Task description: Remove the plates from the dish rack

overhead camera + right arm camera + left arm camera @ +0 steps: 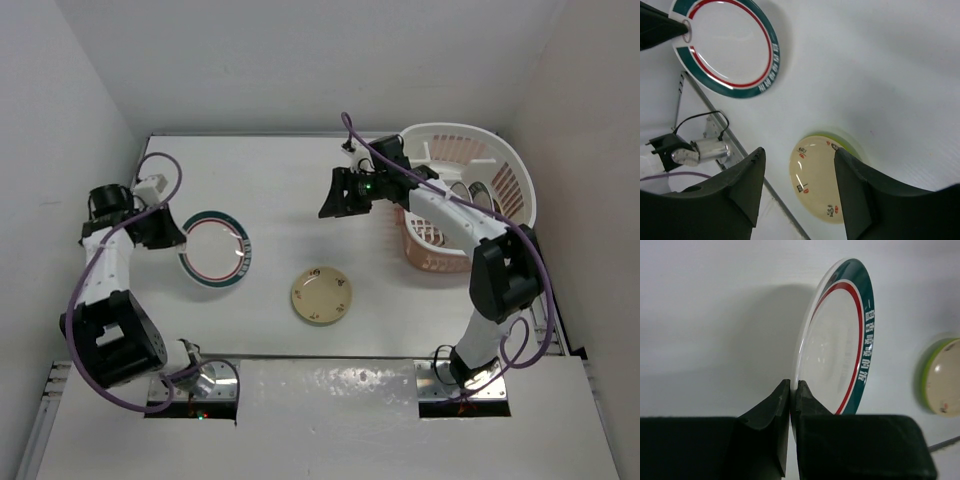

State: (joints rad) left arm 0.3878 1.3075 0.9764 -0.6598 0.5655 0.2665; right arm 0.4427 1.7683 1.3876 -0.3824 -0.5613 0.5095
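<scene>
Pinching a teal-rimmed, red-ringed plate [837, 345], left end effector [790, 390] grips; right end effector [799, 151] gapes empty.

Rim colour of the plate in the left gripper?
Plate rim: teal, red inner ring; left wrist view.

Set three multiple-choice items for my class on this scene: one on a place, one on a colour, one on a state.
1. Where on the table is the rack?
A. left side
B. right side
C. between the arm bases

2. What colour is the outer rim of the plate in the left tool?
A. teal
B. yellow
C. black

3. How is the right tool?
A. shut on a plate
B. shut on the rack
C. open, holding nothing

Answers:
1 B: the top view shows the rack at the right edge.
2 A: a teal band rings the plate's rim.
3 C: its fingers stand apart with nothing between them.
</scene>
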